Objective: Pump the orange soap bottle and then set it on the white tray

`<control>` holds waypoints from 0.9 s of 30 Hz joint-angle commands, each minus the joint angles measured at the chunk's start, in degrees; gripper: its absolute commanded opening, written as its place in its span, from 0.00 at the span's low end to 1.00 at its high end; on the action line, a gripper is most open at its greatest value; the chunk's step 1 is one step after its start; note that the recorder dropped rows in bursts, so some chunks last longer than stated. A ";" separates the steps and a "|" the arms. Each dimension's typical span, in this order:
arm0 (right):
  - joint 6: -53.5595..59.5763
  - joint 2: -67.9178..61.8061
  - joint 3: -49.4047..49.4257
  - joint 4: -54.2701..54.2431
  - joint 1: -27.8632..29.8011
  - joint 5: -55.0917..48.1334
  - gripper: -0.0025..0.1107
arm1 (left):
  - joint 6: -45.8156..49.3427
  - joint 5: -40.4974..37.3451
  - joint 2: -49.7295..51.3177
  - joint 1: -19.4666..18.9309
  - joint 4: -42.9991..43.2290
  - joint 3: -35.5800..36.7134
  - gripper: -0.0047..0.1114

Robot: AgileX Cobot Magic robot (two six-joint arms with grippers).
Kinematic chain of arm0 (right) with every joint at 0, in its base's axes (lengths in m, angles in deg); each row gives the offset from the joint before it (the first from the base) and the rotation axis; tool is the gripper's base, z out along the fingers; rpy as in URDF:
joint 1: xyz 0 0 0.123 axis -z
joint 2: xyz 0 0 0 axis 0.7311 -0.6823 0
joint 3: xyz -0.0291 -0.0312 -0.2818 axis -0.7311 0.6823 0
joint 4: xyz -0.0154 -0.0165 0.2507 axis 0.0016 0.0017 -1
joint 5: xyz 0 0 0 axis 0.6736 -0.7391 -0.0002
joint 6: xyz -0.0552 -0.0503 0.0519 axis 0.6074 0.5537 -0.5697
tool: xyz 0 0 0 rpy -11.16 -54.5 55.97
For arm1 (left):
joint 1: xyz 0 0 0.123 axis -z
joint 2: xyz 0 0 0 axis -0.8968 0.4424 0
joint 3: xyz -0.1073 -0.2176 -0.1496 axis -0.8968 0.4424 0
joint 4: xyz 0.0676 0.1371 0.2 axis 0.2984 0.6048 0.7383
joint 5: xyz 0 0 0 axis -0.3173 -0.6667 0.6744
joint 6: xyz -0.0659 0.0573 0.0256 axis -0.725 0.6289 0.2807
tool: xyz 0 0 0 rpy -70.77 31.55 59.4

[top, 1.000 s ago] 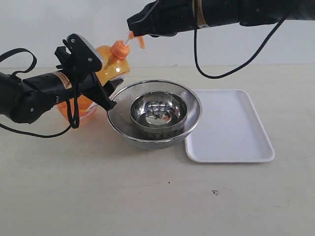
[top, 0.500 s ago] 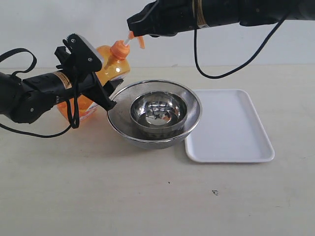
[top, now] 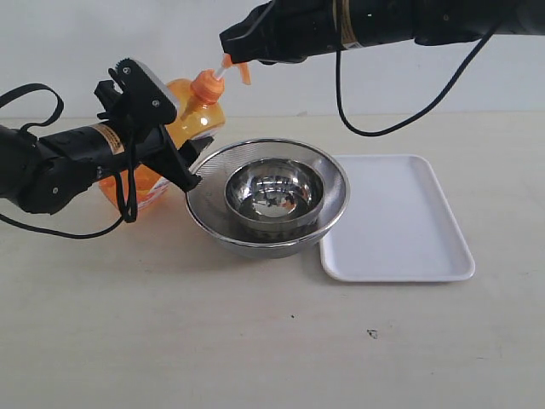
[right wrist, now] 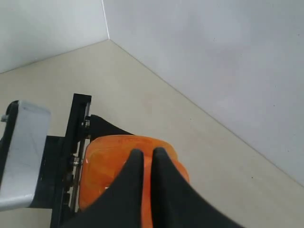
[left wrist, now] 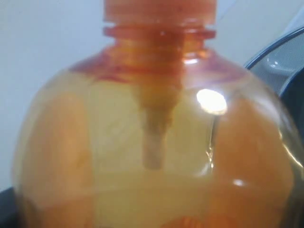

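The orange soap bottle point(top: 194, 115) leans with its pump end over the strainer, held off the table by my left gripper point(top: 166, 141), which is shut round its body. In the left wrist view the bottle point(left wrist: 156, 142) fills the picture and the fingers are hidden. My right gripper point(top: 232, 47) is shut, its tips resting on top of the orange pump nozzle point(top: 243, 72). From the right wrist its two black fingers point(right wrist: 135, 164) sit side by side over the orange bottle point(right wrist: 107, 161). The white tray point(top: 443, 264) lies empty on the right.
A round steel bowl point(top: 274, 192) sits inside a wire strainer point(top: 213, 170) between the bottle and the tray, touching the tray's left edge. A black cable point(top: 375, 128) hangs from the right arm above the table's back. A small dark speck point(top: 372, 333) lies near the front.
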 commanded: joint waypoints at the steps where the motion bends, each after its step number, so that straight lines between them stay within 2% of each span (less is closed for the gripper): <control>1: 1.63 0.72 0.52 2.73 -0.44 -1.26 0.02 | -1.95 2.71 -0.70 0.62 -0.34 -0.42 0.08; 7: 3.89 7.35 0.52 2.73 0.56 -5.44 0.02 | 2.02 2.83 -1.40 0.50 -4.21 -0.42 0.08; 15: 4.63 15.30 0.52 2.73 7.59 -5.51 0.02 | 14.98 2.83 -6.35 0.04 -17.35 -0.42 0.08; 17: 3.88 16.64 0.52 2.73 10.51 -1.62 0.02 | 16.09 2.83 -8.18 -0.18 -18.51 -0.42 0.08; 21: -0.09 17.80 0.68 2.73 17.44 13.37 0.02 | 16.23 2.83 -12.29 -0.18 -19.22 -0.42 0.08; 22: -2.53 18.33 1.65 2.73 20.63 18.60 0.02 | 15.31 2.83 -14.70 0.08 -19.22 -0.42 0.08; 25: -2.68 19.99 4.67 2.73 24.09 21.53 0.02 | 13.86 1.79 -18.13 1.11 -18.95 -0.42 0.08; 27: -2.27 22.88 8.65 2.73 26.68 21.57 0.02 | 12.29 -0.12 -21.25 3.31 -17.86 -0.42 0.08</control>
